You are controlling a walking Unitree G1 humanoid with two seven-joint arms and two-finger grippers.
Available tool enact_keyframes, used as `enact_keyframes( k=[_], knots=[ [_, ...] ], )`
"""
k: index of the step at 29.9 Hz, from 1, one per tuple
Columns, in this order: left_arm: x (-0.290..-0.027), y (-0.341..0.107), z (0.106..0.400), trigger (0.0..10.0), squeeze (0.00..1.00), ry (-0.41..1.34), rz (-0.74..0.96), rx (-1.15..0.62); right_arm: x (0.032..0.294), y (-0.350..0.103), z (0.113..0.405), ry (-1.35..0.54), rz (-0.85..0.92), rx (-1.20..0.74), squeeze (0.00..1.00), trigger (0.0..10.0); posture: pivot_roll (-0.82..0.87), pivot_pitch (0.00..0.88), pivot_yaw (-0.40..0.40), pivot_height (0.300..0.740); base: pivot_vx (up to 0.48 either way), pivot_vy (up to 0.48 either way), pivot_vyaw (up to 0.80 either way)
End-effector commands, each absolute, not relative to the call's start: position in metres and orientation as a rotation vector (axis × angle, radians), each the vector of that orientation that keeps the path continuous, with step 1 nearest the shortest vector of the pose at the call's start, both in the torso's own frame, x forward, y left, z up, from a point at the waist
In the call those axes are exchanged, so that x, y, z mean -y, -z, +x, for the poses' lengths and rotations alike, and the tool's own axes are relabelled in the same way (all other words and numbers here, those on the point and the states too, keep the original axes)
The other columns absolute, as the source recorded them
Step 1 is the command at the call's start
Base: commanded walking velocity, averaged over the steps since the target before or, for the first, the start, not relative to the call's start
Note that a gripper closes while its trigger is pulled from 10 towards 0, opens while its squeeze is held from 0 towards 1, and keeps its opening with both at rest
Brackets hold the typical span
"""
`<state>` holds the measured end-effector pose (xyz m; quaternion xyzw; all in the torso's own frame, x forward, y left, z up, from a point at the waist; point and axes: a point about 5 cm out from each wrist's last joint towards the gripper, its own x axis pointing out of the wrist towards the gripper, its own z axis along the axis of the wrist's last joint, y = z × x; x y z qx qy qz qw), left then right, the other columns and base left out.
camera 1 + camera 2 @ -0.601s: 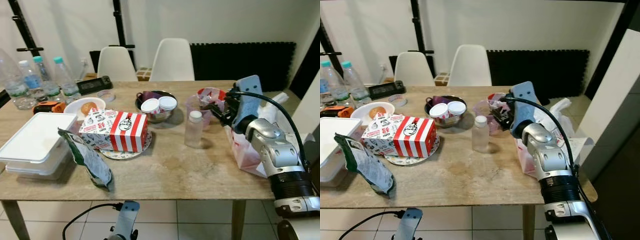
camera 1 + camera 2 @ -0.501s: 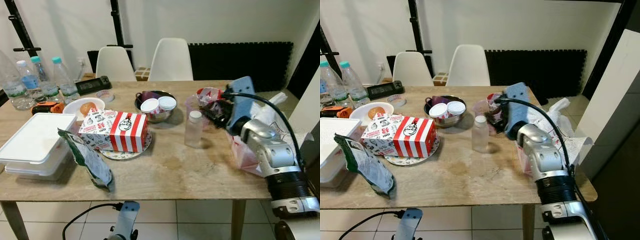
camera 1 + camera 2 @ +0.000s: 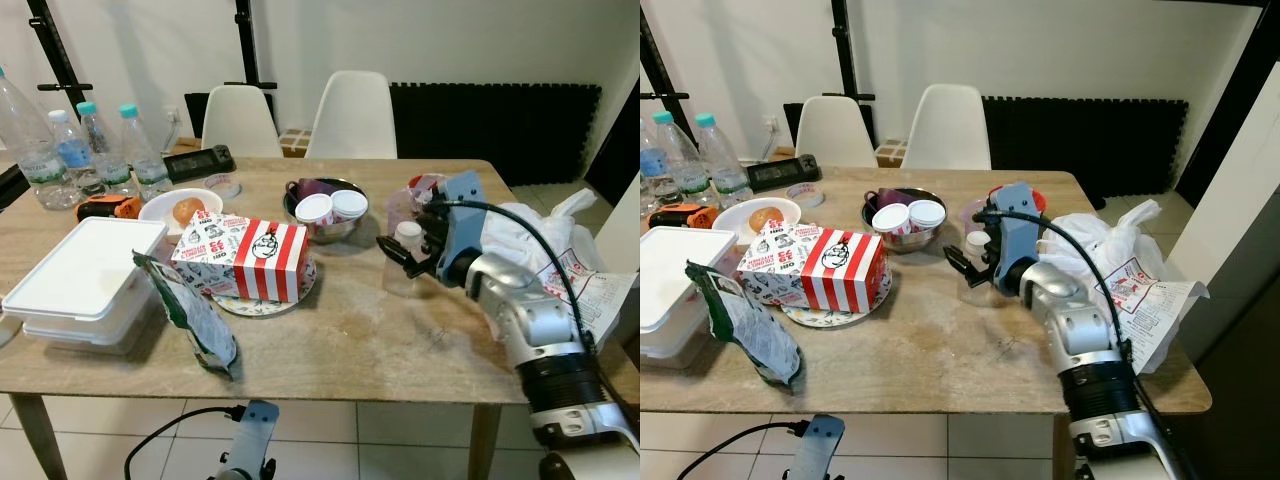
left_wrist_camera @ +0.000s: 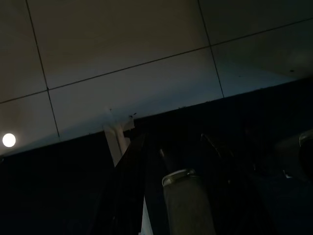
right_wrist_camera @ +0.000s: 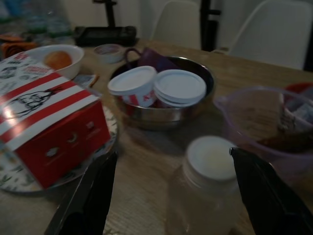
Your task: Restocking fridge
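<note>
— Bottle (image 3: 403, 262) first: where is it for you?
— Your small clear bottle with the white cap stands upright on the wooden table (image 3: 350, 330), just beside the steel bowl (image 3: 322, 228) of lidded cups.
— And the claw?
— Your right gripper (image 5: 171, 196) is spread wide, fingers either side of the bottle, gripping nothing. Left arm hangs idle.

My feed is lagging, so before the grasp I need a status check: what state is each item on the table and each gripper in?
Small clear plastic bottle with white cap: upright, capped, between the open fingers, not gripped.
Right gripper: open, at the bottle.
Red-and-white striped cardboard box: closed, on a plate.
White lidded plastic container: closed.
Two white-lidded tubs: lidded, in the steel bowl.
Dark green snack bag: standing, leaning.
Left gripper: hanging idle.
</note>
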<state>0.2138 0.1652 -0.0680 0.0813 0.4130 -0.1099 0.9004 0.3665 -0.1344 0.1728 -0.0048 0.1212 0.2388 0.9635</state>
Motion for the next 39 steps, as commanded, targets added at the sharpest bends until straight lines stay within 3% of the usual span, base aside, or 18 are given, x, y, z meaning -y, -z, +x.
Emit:
enact_keyframes(
  k=[1, 9, 18, 39],
  knots=[
    [-0.168, 0.070, 0.211, 10.0, 0.00, 0.218, 0.161, -0.866, 0.139, -0.171, 0.371, -0.436, 0.018, -0.230, 0.00, 10.0, -0.08, 0.049, -0.016, 0.726, 0.000, 0.000, 0.00],
    [-0.171, 0.071, 0.208, 10.0, 0.00, 0.214, 0.162, -0.872, 0.139, -0.168, 0.382, -0.360, 0.090, -0.205, 0.00, 10.0, -0.07, 0.058, -0.017, 0.726, 0.000, 0.000, 0.00],
    [-0.176, 0.072, 0.205, 10.0, 0.00, 0.205, 0.153, -0.883, 0.129, -0.171, 0.390, -0.420, 0.008, -0.248, 0.00, 10.0, -0.06, 0.060, -0.022, 0.726, 0.000, 0.000, 0.00],
    [-0.174, 0.074, 0.203, 10.0, 0.00, 0.212, 0.145, -0.896, 0.134, -0.165, 0.393, -0.386, -0.028, -0.370, 0.00, 10.0, -0.06, 0.057, -0.023, 0.726, 0.000, 0.000, 0.00]
  ],
)
